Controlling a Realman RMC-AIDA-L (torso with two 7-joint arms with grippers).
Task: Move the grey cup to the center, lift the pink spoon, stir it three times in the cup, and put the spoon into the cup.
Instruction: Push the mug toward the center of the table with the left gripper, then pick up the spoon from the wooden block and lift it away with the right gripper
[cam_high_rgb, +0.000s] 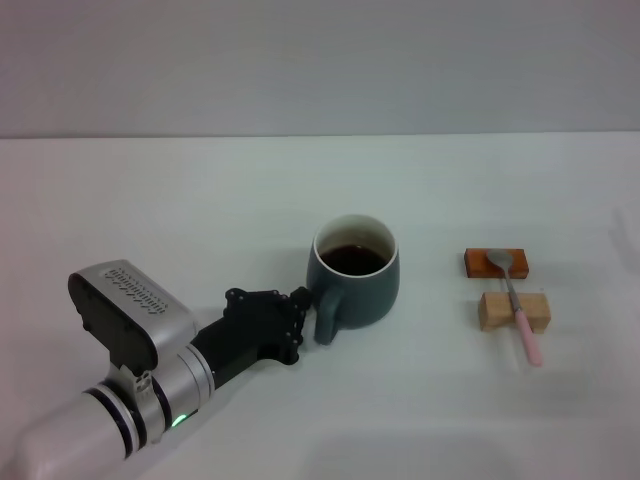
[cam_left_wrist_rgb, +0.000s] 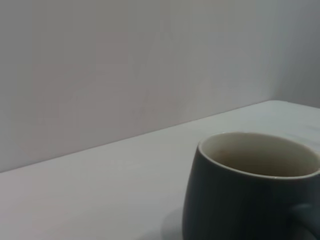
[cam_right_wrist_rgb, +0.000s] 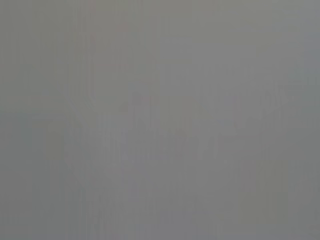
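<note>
The grey cup (cam_high_rgb: 355, 272) stands near the middle of the table, with dark liquid inside and its handle turned toward me and my left. It also fills the lower corner of the left wrist view (cam_left_wrist_rgb: 250, 190). My left gripper (cam_high_rgb: 300, 325) is low over the table, right beside the cup's handle. The pink spoon (cam_high_rgb: 518, 310) lies to the right of the cup, its metal bowl on an orange-brown block (cam_high_rgb: 477, 263) and its pink handle across a pale wooden block (cam_high_rgb: 495, 312). My right gripper is out of view.
The white table (cam_high_rgb: 200, 220) runs back to a grey wall. The right wrist view shows only flat grey.
</note>
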